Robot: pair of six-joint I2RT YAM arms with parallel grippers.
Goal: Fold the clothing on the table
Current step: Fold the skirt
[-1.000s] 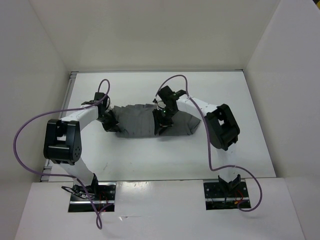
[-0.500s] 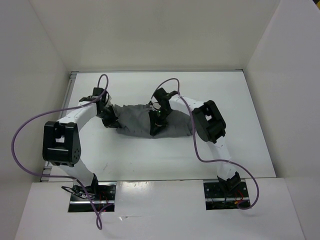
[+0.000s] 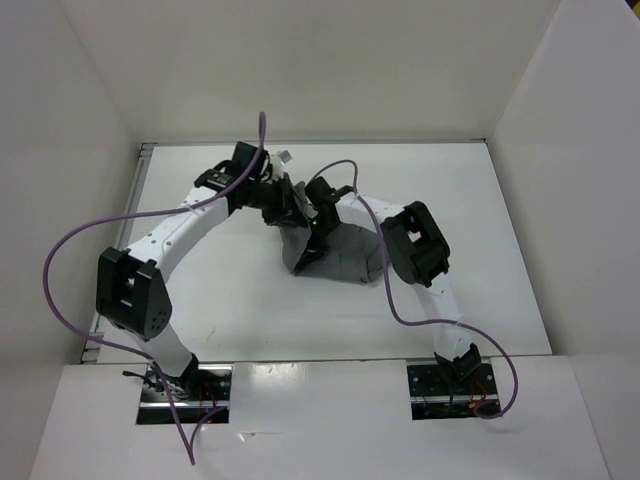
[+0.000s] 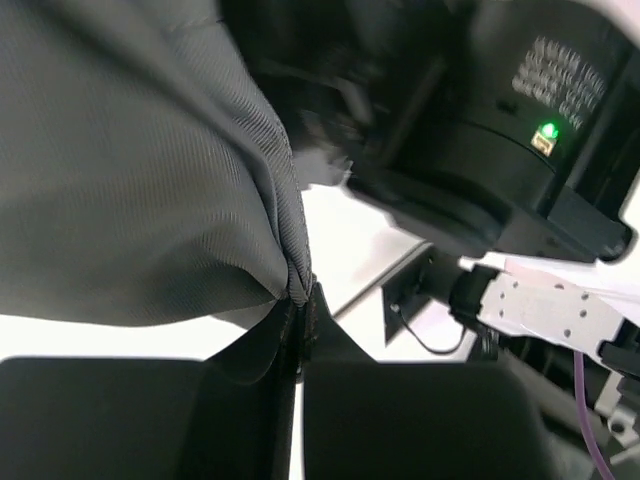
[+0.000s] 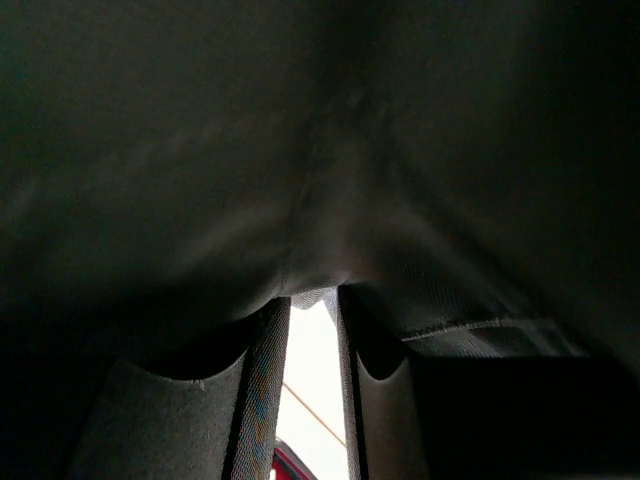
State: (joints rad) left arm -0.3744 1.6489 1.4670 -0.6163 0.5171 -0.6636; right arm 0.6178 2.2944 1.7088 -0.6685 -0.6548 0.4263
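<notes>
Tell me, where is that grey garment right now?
In the overhead view the clothing sits bunched near the middle of the table, between the two arms. The left gripper pinches its left end up off the surface, beside the right gripper.

Dark grey clothing (image 3: 345,258) bunched approx mid table (image 3: 480,200), L end raised off surface, over R half.

No wording can be read in any of the three views. The only lettering is a block of small white print (image 4: 565,75) on a black arm housing (image 4: 500,160), up and to the right of the left gripper (image 4: 300,335), and it is too blurred to make out. A green indicator light (image 4: 547,131) glows just below the print.
</notes>
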